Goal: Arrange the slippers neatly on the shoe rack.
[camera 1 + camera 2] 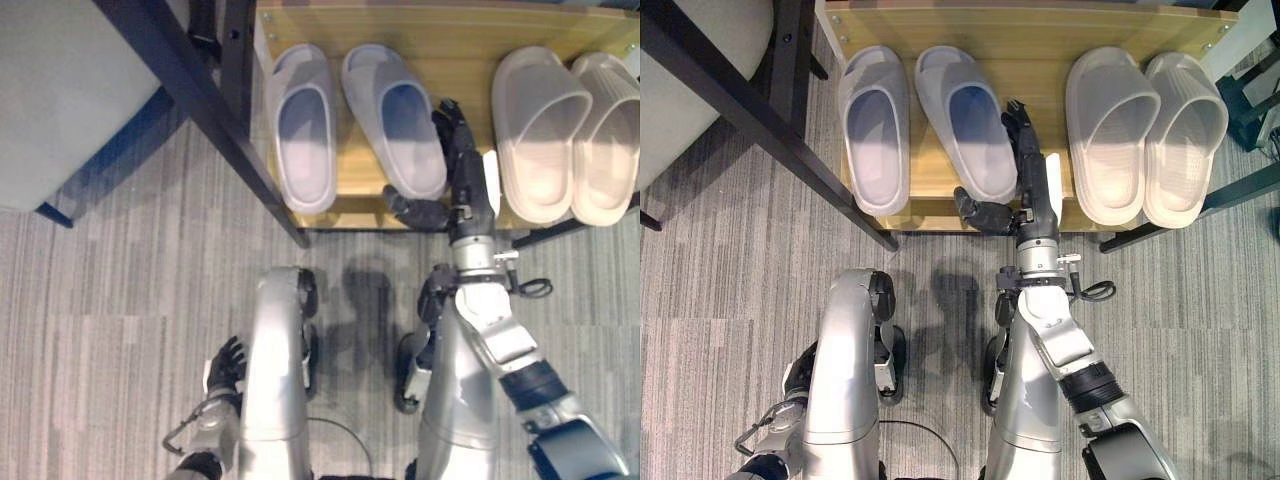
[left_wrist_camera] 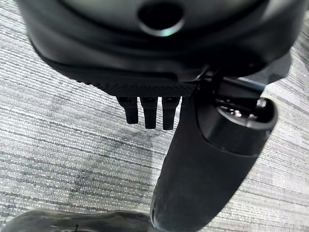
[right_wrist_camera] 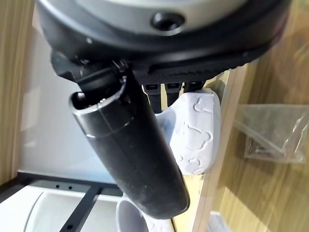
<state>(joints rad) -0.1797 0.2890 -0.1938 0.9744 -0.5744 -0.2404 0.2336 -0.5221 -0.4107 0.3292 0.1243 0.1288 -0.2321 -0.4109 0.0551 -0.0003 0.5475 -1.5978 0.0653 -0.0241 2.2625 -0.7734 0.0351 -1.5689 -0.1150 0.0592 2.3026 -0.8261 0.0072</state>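
While your right hand [image 1: 1025, 190] is reaching open over the rack [image 1: 1040, 30], its fingers are lying against the grey slipper [image 1: 965, 120]; your left hand [image 1: 225, 365] is hanging relaxed.

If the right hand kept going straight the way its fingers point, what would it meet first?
Probably nothing soon: the right hand points along the bare wooden shoe rack shelf, beside the grey-blue slipper at its thumb side, short of the beige slipper. Depth is unclear.

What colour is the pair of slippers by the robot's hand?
Pale lavender-grey slippers; clearest in the right eye view.
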